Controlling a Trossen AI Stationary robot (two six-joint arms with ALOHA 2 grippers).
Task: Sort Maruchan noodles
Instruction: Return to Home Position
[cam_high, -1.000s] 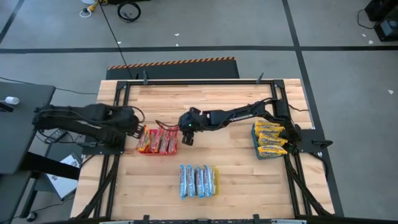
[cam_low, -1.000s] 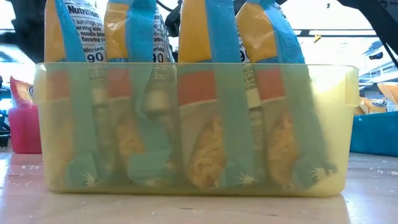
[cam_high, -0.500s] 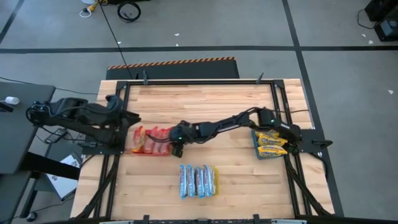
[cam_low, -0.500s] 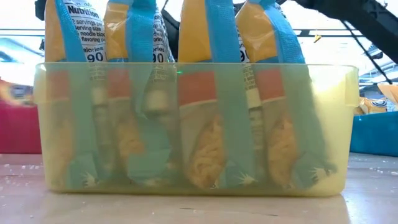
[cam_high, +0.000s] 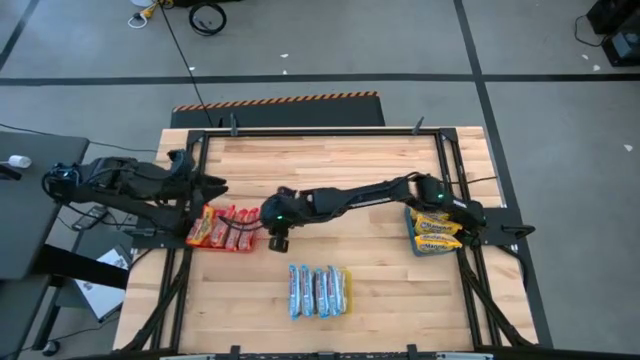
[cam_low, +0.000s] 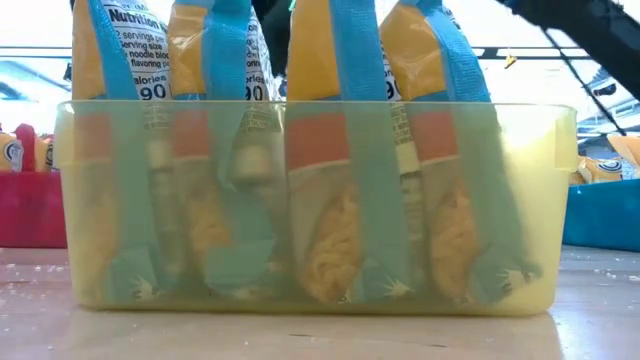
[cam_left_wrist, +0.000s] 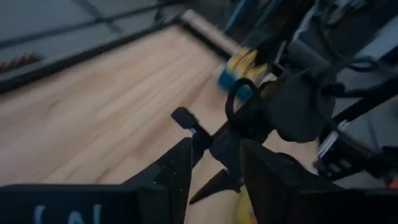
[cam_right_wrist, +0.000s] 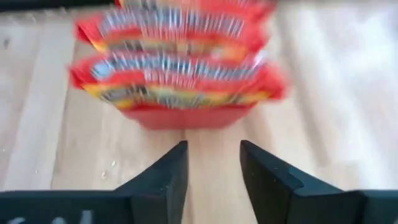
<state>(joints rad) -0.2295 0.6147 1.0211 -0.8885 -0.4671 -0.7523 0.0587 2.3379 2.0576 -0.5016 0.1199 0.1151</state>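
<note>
A red tray (cam_high: 225, 230) full of red noodle packets (cam_right_wrist: 180, 68) stands near the table's left edge. My right gripper (cam_high: 276, 242) is partly open and sits just to the right of it, with the tray's near wall straight ahead of its fingertips (cam_right_wrist: 213, 149). My left gripper (cam_high: 218, 187) is partly open and hovers past the tray's far left corner (cam_left_wrist: 214, 149). Blue-and-white packets stand on end in a yellow tray (cam_high: 320, 290) at the near middle, which fills the low view (cam_low: 310, 200). Yellow packets lie in a blue tray (cam_high: 435, 228) at the right. My right gripper slants down, raised above the table, by the red tray's right wall (cam_right_wrist: 186, 118) from the table's right. A thin strip of wood shows between its fingertips and that wall, so I cannot tell whether it touches. The tray sits flat on the table.
My right arm (cam_high: 360, 195) stretches across the middle of the table from the right. A black metal frame (cam_high: 190, 240) borders the table next to the red tray. Bare wood lies along the far half. In the low view the red tray (cam_low: 30, 210) and the blue tray (cam_low: 600, 210) show behind the yellow one.
My right gripper has moved toward the table's left edge and slightly nearer. The red tray with its packets has slid along the table ahead of it, toward the left edge. My left gripper has risen higher above the table.
</note>
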